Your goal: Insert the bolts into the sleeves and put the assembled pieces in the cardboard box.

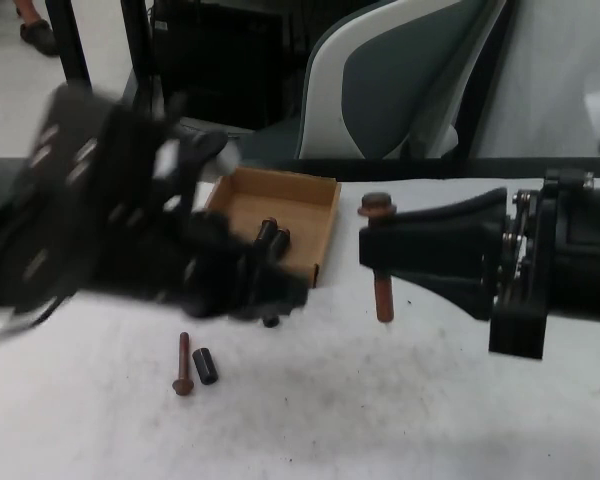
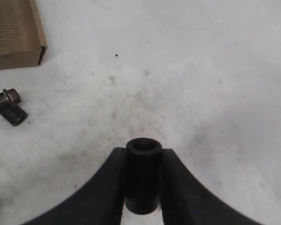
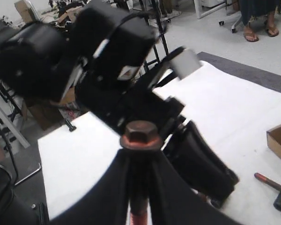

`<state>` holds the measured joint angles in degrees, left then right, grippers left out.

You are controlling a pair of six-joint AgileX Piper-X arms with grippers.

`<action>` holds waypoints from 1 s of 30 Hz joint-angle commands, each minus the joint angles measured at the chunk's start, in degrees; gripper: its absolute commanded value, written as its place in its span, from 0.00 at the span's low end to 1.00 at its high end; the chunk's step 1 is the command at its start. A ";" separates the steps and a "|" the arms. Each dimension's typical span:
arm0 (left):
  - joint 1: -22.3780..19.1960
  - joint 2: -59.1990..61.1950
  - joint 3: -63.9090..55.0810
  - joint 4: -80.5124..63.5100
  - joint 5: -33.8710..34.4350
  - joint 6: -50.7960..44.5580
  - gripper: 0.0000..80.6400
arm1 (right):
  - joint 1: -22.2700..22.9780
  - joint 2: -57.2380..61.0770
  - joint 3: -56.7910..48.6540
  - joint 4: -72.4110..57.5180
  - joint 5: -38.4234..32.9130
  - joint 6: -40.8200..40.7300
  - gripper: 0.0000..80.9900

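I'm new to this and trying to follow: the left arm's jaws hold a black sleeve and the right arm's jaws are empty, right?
Not quite. The right arm's jaws are not empty: they grip a copper-coloured bolt, as the right wrist view shows. The left arm's jaws do hold the black sleeve.

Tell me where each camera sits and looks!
High view: behind both arms, looking down at bench and cardboard box; both arms show.
Left wrist view: on that wrist, facing bench; left jaws grip a sleeve.
Right wrist view: on that wrist, facing the other arm; right jaws grip a bolt.
High and right wrist views share that bolt.
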<state>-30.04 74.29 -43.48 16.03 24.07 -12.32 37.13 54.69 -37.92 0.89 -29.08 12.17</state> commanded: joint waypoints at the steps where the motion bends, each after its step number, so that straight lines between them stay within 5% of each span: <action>1: -0.48 -7.34 7.91 -8.14 0.03 -0.82 0.01 | -0.10 -0.36 -0.25 -3.50 0.06 3.05 0.00; 14: -0.80 -34.66 31.59 -38.66 15.21 -3.14 0.01 | 0.02 -0.36 8.16 -26.40 -0.76 26.10 0.00; 30: -0.80 -32.42 32.38 -39.04 24.59 5.26 0.01 | 5.28 -0.36 8.40 -27.60 -3.44 28.80 0.00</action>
<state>-30.62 41.32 -10.81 -21.08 46.41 -9.97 42.26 54.63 -29.46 -25.31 -32.05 40.78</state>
